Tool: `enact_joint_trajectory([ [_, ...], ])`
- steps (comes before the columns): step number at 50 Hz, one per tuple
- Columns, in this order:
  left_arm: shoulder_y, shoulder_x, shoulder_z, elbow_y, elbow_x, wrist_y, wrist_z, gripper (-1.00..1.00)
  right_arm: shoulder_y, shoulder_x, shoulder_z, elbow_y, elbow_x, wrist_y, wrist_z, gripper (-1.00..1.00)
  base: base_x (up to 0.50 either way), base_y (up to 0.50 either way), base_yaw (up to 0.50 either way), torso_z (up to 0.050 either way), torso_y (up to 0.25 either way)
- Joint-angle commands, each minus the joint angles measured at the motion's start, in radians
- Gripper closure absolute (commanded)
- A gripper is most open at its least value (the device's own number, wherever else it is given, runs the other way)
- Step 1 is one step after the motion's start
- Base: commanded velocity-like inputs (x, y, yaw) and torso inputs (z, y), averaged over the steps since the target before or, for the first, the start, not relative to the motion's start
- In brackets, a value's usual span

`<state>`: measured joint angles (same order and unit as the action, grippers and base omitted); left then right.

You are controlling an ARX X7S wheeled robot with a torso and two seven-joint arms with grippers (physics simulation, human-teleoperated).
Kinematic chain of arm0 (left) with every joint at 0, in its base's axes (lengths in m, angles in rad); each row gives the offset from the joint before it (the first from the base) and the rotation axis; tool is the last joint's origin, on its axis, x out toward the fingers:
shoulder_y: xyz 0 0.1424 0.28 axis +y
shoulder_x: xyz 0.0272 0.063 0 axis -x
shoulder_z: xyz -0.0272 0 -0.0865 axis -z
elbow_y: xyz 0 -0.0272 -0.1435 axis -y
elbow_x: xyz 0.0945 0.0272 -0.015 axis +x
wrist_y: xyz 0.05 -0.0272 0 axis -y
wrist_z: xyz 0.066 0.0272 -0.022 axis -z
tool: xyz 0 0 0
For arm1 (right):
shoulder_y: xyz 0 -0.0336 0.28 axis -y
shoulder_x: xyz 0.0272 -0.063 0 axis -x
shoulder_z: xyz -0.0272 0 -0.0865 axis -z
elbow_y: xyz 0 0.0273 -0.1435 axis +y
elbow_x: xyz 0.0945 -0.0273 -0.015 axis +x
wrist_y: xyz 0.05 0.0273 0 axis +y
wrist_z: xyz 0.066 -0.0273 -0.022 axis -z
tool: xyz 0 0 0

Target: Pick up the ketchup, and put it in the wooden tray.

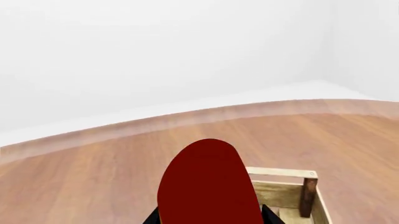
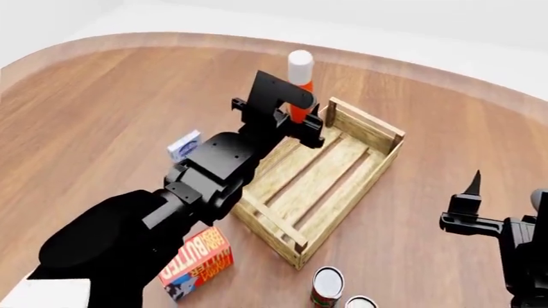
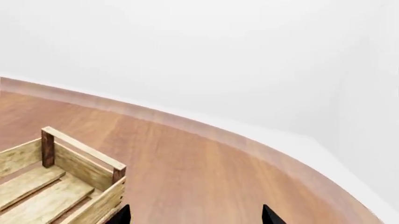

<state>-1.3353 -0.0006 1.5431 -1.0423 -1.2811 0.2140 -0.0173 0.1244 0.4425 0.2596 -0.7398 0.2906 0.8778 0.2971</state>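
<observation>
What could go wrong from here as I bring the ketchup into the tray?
1. The ketchup, held in the left hand, sits at the far corner of the wooden tray; lowering here could catch the rim or corner post.
2. The bottle is tall and upright; released standing on the slatted floor, it may topple.
3. The bottle blocks the lower middle of the left wrist view, so judge position from the head view.

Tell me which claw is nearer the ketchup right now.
Left. The left claw is shut on the ketchup, holding it upright at the wooden tray's far corner. The right claw hangs open well off beyond the tray's other side.
</observation>
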Motion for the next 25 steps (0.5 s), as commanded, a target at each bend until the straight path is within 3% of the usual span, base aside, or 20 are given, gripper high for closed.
enact_joint_trajectory([
  [1, -0.024, 0.001, 0.004, 0.035, -0.020, -0.004, -0.013, 1.00, 0.002, -0.003, 0.002, -0.005, -0.005, 0.011, 0.019, -1.00, 0.00, 0.00, 0.00, 0.000, -0.152],
  [25, -0.053, 0.001, 0.005, 0.098, 0.008, -0.052, -0.047, 1.00, 0.008, -0.014, 0.009, -0.008, -0.009, 0.026, 0.051, -1.00, 0.00, 0.00, 0.00, 0.000, -0.152],
])
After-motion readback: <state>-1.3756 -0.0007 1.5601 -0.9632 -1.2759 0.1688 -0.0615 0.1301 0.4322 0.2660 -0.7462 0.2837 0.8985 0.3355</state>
